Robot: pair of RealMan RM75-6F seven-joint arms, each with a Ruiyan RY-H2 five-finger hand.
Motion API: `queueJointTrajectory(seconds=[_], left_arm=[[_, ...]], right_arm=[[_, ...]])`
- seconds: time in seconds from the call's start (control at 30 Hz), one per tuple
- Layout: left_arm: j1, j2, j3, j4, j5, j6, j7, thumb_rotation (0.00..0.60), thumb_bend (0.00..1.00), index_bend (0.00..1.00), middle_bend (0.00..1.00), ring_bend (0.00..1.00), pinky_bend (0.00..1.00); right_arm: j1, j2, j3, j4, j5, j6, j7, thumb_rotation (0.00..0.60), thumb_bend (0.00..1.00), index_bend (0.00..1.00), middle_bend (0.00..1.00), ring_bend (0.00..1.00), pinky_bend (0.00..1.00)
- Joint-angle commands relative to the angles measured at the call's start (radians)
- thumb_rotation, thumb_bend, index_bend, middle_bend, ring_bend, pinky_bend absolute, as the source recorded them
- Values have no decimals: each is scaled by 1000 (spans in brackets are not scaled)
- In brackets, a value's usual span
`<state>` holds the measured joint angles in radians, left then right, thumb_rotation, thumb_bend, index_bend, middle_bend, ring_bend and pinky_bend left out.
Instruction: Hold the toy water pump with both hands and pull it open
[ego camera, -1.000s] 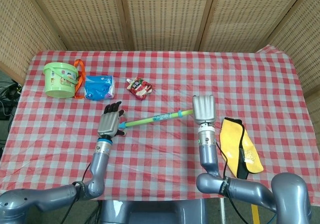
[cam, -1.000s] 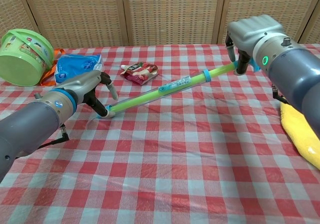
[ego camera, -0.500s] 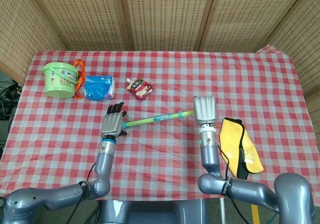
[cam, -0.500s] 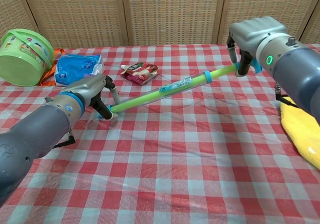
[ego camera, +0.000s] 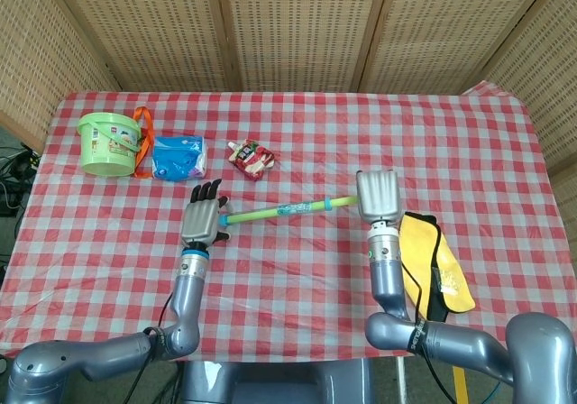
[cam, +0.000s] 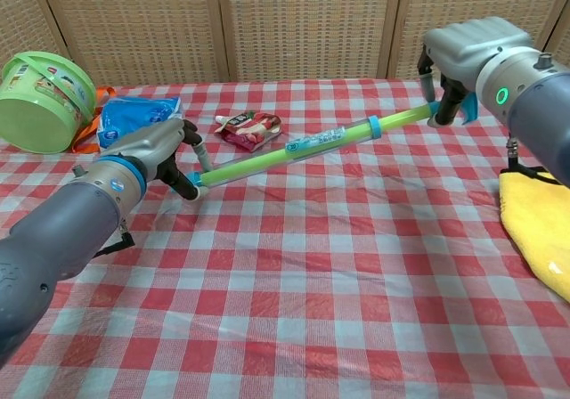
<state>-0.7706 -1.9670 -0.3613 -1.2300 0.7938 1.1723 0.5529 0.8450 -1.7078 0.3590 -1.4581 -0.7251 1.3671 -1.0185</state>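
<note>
The toy water pump [ego camera: 284, 210] [cam: 307, 147] is a long green tube with blue rings and a printed label, held above the checked cloth. My left hand [ego camera: 201, 218] [cam: 158, 154] grips its left end, fingers wrapped around the blue tip. My right hand [ego camera: 380, 194] [cam: 463, 56] holds the right end, where a thinner green rod runs out past a blue ring [cam: 375, 128]. The pump slopes up from left to right in the chest view.
A green bucket [ego camera: 109, 142] with an orange strap, a blue tissue pack [ego camera: 178, 157] and a red snack pouch [ego camera: 253, 158] lie at the back left. A yellow cloth [ego camera: 435, 261] lies beside my right forearm. The table has a red-checked cloth [ego camera: 297, 269].
My right hand has moved rightward with its end of the pump, and the thin rod beyond the blue ring shows longer. The left hand has shifted slightly and keeps its grip.
</note>
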Motion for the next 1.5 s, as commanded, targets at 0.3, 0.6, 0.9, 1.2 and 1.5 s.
queueJointTrajectory(seconds=[0.3,0.6,0.9,1.2,1.5], left_arm=[[49,71,32,-97,49,50,7,600,374,530,0,0,0],[93,113,62,-116,73,65,-17,600,375,529,0,0,0],[122,140,80,-101,90,59,-36,600,374,531,0,0,0],[128,136,83,-84,111,58,-42,600,374,532,0,0,0],[132,140,81,-85,127,64,-38,600,376,533,0,0,0]], right_arm=[[-28,51,-14,1,-20,13,21,600,482,796,1000,971,654],[-53,101,-11,15,-19,37,18,600,482,797,1000,971,654],[-66,124,-4,45,4,68,-20,600,482,797,1000,972,654],[-76,151,11,33,27,82,-40,600,482,797,1000,972,654],[-92,171,15,44,57,78,-44,600,481,796,1000,972,654]])
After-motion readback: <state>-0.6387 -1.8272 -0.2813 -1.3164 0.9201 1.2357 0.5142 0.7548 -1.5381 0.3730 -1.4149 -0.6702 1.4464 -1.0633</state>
